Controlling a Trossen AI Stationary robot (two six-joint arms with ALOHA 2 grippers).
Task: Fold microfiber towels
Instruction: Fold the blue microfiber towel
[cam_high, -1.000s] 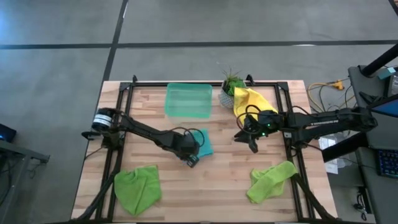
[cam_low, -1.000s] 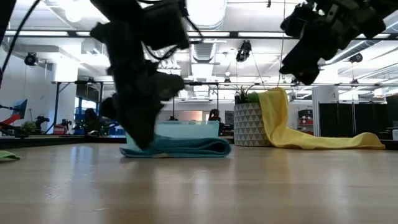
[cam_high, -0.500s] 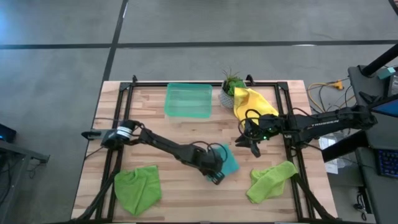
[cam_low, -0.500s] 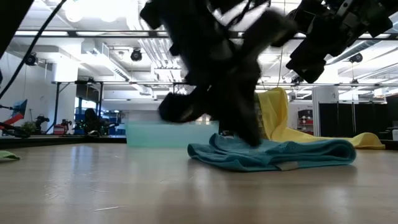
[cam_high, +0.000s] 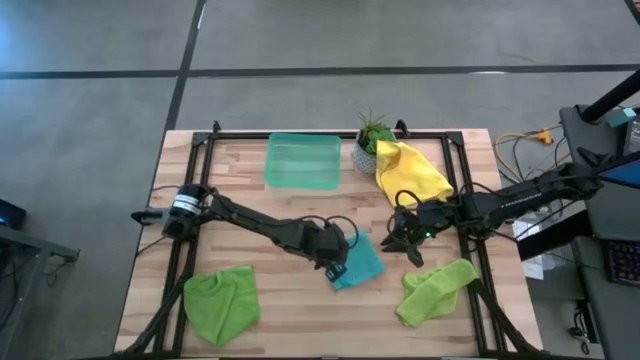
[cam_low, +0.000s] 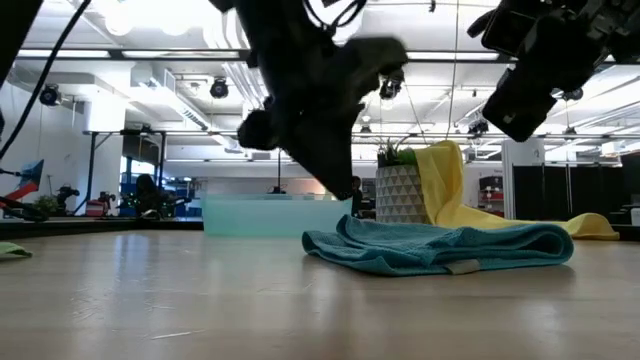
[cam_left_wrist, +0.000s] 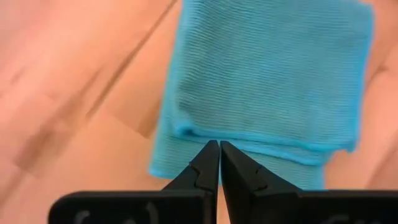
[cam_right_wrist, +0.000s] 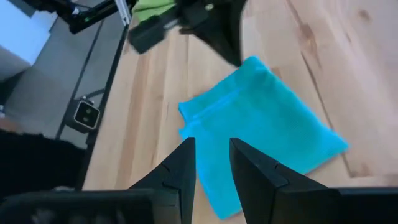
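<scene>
Now you have the teal-blue towel (cam_high: 358, 263) folded into a flat, layered rectangle with slightly rumpled edges, lying on the wooden table (cam_high: 290, 300) near its middle. Your left gripper (cam_high: 334, 268) hangs just above the towel's edge with its fingers pressed together, holding nothing, while your right gripper (cam_high: 408, 250), fingers slightly parted and empty, hovers just beside it.

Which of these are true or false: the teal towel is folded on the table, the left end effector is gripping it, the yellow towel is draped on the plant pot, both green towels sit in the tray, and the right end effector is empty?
1. The teal towel lies folded on the table. True.
2. The left end effector grips it. False: its fingers are shut, empty, above the cloth.
3. The yellow towel drapes against the plant pot. True.
4. Both lime green towels sit in the green tray. False: one and the other lie on the table.
5. The right end effector holds nothing. True.
</scene>
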